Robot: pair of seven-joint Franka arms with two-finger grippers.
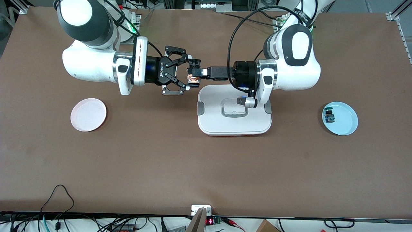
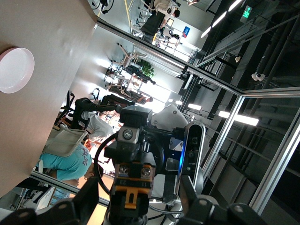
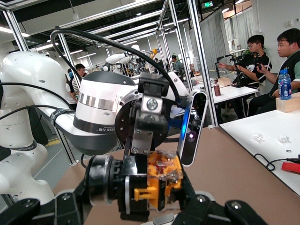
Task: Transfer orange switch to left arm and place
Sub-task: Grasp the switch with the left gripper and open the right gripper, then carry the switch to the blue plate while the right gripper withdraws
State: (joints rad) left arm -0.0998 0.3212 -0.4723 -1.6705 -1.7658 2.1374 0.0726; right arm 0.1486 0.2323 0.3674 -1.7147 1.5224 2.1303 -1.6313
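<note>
Medium-sized, stiff, light orange switch (image 1: 193,79) — pinched by right gripper; left gripper jaws spread around its body, beside the box (image 1: 234,111).

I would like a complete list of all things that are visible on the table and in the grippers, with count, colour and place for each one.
orange switch: one, orange and black, up in the air between the two grippers, above the table beside the box's edge
box: one, white with grey clips and handle, at the middle of the table
pink plate: one, pale pink, toward the right arm's end of the table
blue plate: one, light blue, toward the left arm's end
small switch: one, green cap and blue body, on the blue plate
left gripper: one, black, open around the orange switch
right gripper: one, black, fingers shut on the switch
</note>
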